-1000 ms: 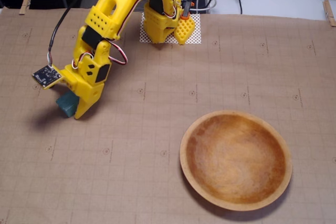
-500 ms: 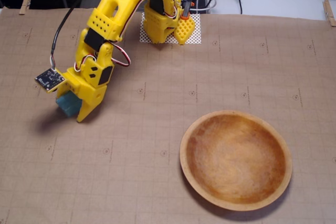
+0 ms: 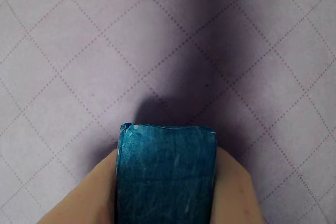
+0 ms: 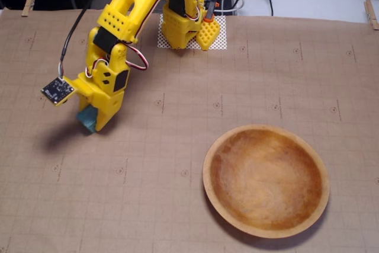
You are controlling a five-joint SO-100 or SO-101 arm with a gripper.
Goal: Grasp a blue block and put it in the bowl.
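Gridded brown paper covers the surface (image 4: 249,75), above which the blue block (image 3: 166,174) is held pinched in the gripper (image 4: 93,121), evidently for carrying to the empty bowl (image 4: 266,180), well apart at lower right in the fixed view.

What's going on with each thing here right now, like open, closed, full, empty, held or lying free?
gripper: shut on the blue block, pointing down near the left side of the fixed view.
blue block: clamped between the two fingers, apparently just above the paper.
bowl: upright, empty, resting on the paper away from the arm.
gridded paper: lying flat, clipped at its far edge.
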